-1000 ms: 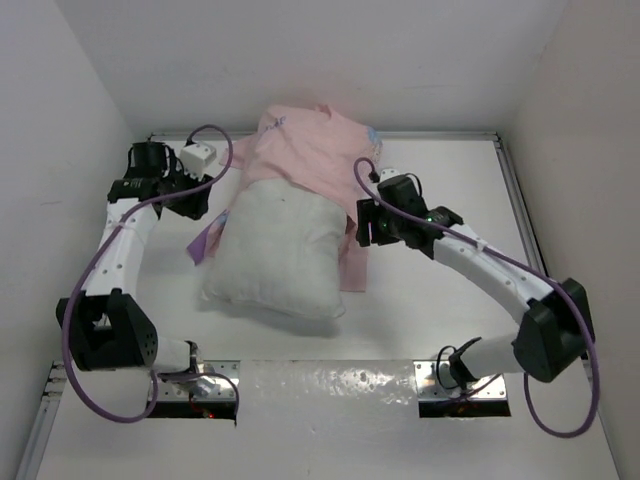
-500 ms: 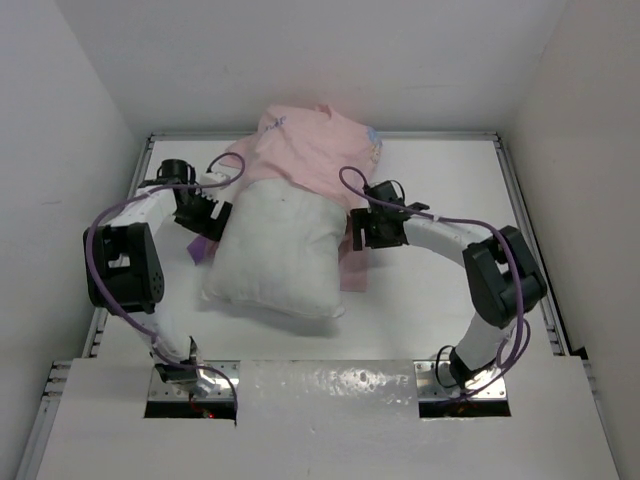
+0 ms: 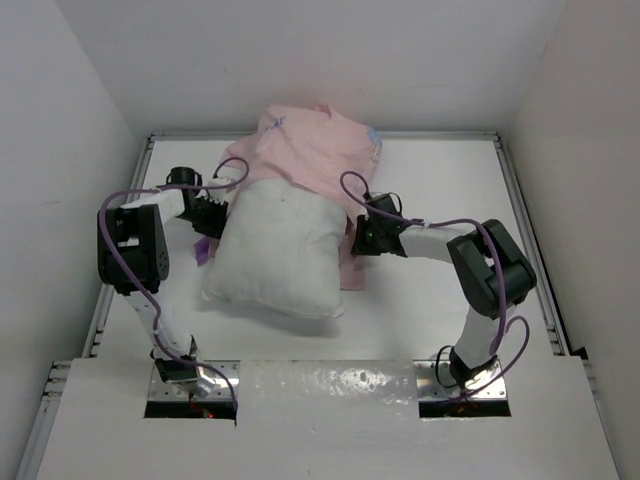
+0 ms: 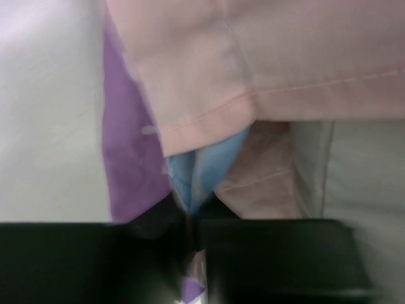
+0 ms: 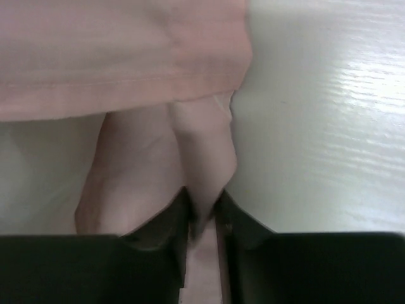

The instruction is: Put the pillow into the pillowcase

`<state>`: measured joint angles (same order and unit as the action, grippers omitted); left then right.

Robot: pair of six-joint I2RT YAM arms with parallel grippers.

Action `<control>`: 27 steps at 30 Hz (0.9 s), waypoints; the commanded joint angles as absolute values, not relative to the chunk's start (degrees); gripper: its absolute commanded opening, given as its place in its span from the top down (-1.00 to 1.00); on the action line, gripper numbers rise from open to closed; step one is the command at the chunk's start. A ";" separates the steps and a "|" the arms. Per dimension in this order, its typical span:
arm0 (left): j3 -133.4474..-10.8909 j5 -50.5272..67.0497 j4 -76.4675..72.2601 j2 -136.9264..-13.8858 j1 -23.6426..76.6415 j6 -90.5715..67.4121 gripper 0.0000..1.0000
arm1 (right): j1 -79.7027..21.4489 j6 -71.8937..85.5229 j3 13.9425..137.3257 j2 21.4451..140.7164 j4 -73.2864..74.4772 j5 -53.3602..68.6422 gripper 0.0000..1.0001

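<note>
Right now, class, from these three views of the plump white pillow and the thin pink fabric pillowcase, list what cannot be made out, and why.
1. Top view: the far end of the plump white pillow, covered by the thin pink fabric pillowcase.
2. Left wrist view: the left gripper, tips blurred and buried in pinched fabric.
3. Right wrist view: the right gripper, body cut off by the bottom edge.
4. The case's print: only purple and blue parts show.

My white table (image 3: 440, 310) carries two items. The pillowcase (image 3: 315, 150) lies bunched at the far middle, pale pink side up, with a purple corner showing at the left. The pillow (image 3: 275, 250) lies at centre, its far end overlapping the pillowcase and its near end on the table.
</note>
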<state>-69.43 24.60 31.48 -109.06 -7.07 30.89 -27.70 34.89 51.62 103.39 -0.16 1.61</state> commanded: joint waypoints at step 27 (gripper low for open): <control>-129.45 61.88 30.88 -90.79 -11.43 4.42 1.00 | -27.69 31.21 90.93 71.89 8.68 6.51 1.00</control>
